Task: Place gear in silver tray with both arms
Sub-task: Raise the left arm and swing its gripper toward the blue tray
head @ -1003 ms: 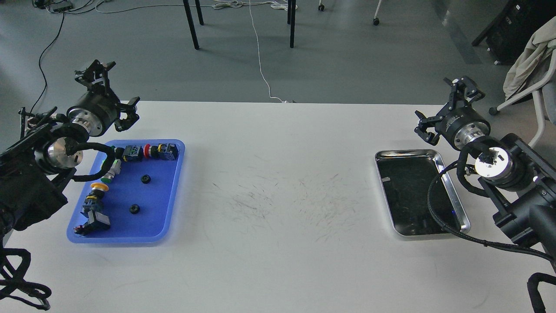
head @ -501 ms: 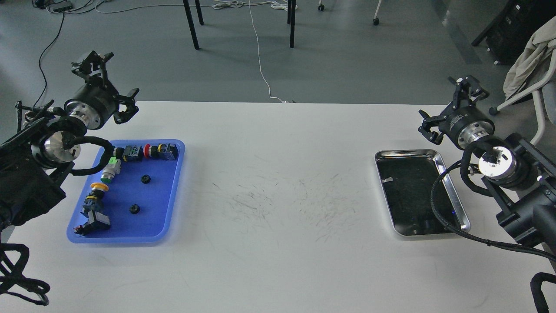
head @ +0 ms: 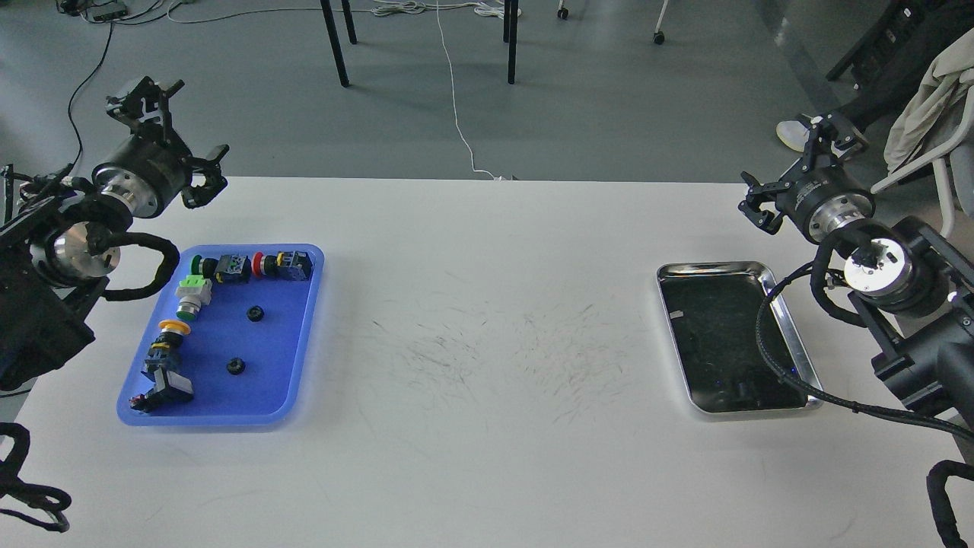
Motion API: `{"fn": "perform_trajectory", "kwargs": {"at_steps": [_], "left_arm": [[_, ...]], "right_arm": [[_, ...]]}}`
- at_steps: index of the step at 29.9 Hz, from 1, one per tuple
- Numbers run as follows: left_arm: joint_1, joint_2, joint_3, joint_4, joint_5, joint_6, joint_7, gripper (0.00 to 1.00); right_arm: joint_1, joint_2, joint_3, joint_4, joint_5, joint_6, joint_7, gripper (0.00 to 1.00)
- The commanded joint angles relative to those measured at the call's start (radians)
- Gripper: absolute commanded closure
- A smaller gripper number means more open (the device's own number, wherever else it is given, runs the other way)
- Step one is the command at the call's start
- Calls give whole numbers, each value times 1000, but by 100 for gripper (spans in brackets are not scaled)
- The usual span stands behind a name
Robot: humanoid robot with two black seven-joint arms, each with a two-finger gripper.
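Two small black gears (head: 256,313) (head: 236,366) lie in the blue plastic tray (head: 293,380) at the table's left. The silver tray (head: 800,354) sits at the right with nothing in it, its dark bottom reflecting. My left gripper (head: 175,137) hangs above the table's far left edge, beyond the blue tray, with its fingers spread and nothing in them. My right gripper (head: 795,167) hangs above the far right edge, beyond the silver tray, also spread and holding nothing. A cable of the right arm (head: 768,358) drapes across the silver tray's right side.
The blue tray also holds several push-button switches (head: 251,266) along its far and left sides. The white table (head: 487,342) is scuffed in the middle. Beyond it are chair legs (head: 335,46), floor cables and a chair with cloth (head: 928,106).
Both arms have drawn outward and up: the left gripper moved left, away from the blue tray's corner, and the right gripper moved right and up. A shoe has come into view at the far right.
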State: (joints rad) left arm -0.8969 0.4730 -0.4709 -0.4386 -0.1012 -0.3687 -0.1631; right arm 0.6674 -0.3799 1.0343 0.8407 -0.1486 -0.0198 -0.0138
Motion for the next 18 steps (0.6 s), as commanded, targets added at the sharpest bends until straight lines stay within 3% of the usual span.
{"fn": "perform_trajectory", "kwargs": {"at_steps": [1,18], "left_arm": [[0,0,1,-2,0,-7,1,1],[3,39,55,-25,0,-9,1,1]], "right_arm": [[8,-7,-6,1,1,12,-5,1],[-9,-70,-53,9,1,61,0,1]]}}
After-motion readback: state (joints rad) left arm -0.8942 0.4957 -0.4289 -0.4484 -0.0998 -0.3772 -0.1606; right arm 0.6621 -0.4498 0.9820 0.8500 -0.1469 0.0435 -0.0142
